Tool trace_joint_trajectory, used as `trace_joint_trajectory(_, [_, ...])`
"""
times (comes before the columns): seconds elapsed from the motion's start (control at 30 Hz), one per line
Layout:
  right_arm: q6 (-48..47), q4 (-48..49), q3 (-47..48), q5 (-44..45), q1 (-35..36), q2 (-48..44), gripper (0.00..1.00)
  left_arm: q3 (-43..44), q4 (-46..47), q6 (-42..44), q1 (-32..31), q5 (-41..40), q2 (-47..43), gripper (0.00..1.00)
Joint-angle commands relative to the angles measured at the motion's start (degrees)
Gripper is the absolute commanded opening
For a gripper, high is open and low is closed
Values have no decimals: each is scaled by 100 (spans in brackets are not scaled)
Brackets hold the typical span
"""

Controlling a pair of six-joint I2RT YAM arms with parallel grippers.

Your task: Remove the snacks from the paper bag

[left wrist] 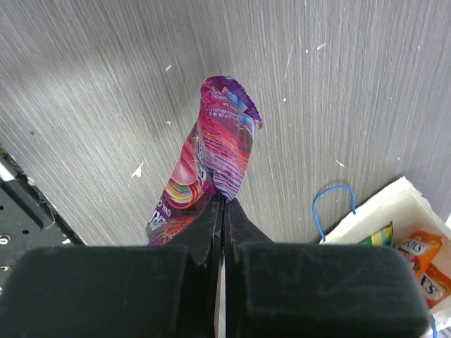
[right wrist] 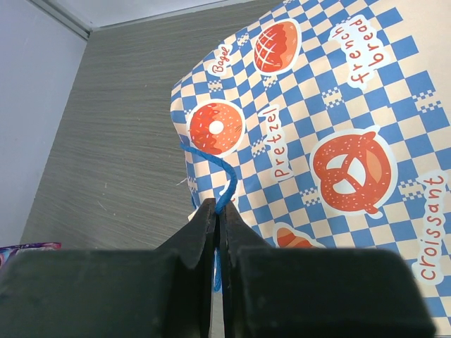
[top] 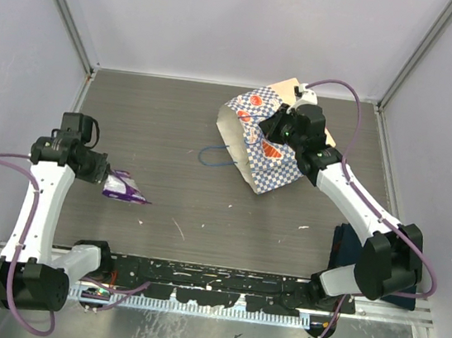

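Top external view: the desk carries the paper bag at its far right, lying tilted with its open mouth turned left toward the middle, so its long axis runs roughly left to right. My right tool sits at the bag's upper edge, clamped on a blue cord handle and holding the mouth up. The second cord handle trails on the desk by the mouth. My left tool is well apart from the bag, at the near left. Its jaws are pinched tight on one end of a purple candy packet, which reaches out low over the desk; I cannot tell whether its tip touches. Left wrist view shows more snacks inside the bag: an orange packet and a green packet just within the mouth. I judge the left arm must carry this packet right and away to the mouth, which faces it
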Motion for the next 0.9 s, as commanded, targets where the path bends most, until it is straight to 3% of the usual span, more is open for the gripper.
trace_joint_trajectory(0.0, [-33,299,22,218,-38,-281,1,272,-40,-48,1,-540,-78,0])
trace_joint_trajectory(0.87, [6,310,60,236,-33,-132,1,587,-321,-39,-22,-1225,-205,0])
